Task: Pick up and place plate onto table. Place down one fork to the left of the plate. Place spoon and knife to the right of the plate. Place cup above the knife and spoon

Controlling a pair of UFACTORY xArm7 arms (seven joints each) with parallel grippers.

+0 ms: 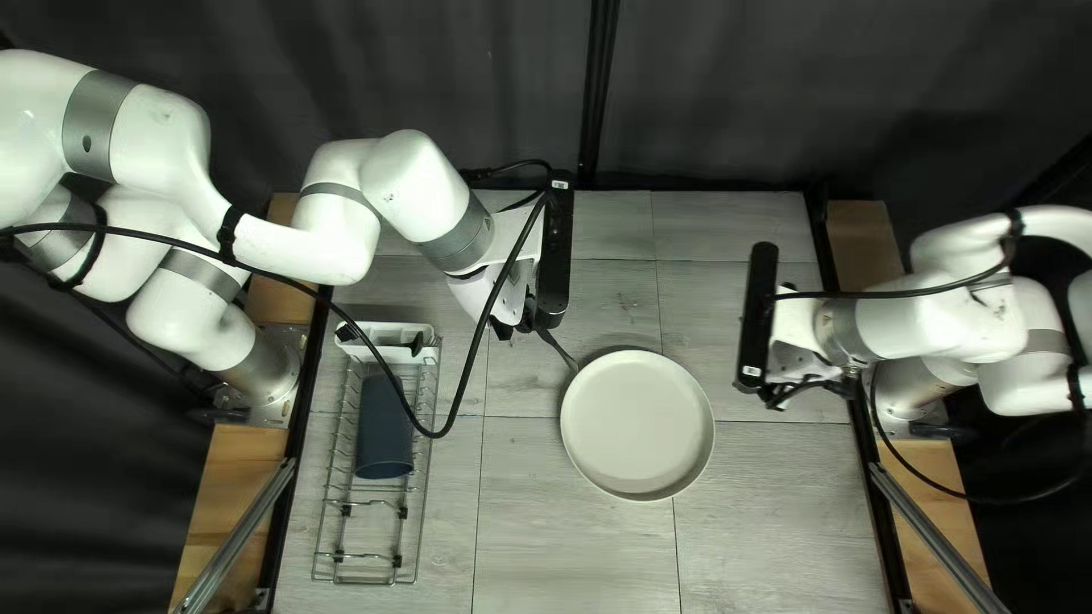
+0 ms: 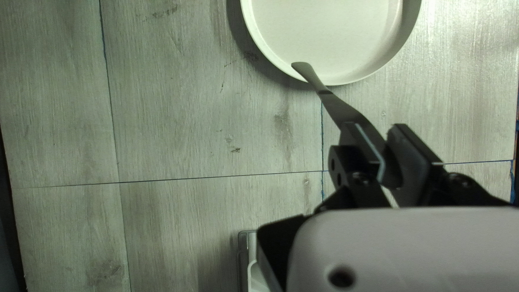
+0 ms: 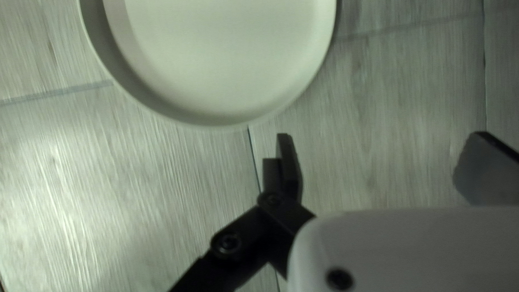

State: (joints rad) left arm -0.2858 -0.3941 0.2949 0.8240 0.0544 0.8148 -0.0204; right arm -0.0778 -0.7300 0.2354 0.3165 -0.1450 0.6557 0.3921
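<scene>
A pale round plate point(image 1: 637, 425) lies on the table at the centre of the top left view. My left gripper point(image 1: 526, 325) is just beyond and left of it, with a dark knife point(image 1: 559, 349) slanting toward the rim. In the left wrist view my left gripper point(image 2: 383, 148) is shut on the handle of the knife point(image 2: 336, 106), whose tip overlaps the plate point(image 2: 330, 32). My right gripper point(image 1: 813, 392) hangs right of the plate; in the right wrist view that gripper point(image 3: 381, 165) is open and empty, the plate point(image 3: 216, 59) ahead. A dark blue cup point(image 1: 383, 432) lies in the rack.
The wire dish rack point(image 1: 370, 500) stands on the table's left side, a white utensil holder point(image 1: 387, 334) at its far end with a dark item in it. A black cable point(image 1: 463, 400) from my left arm loops over the rack and table.
</scene>
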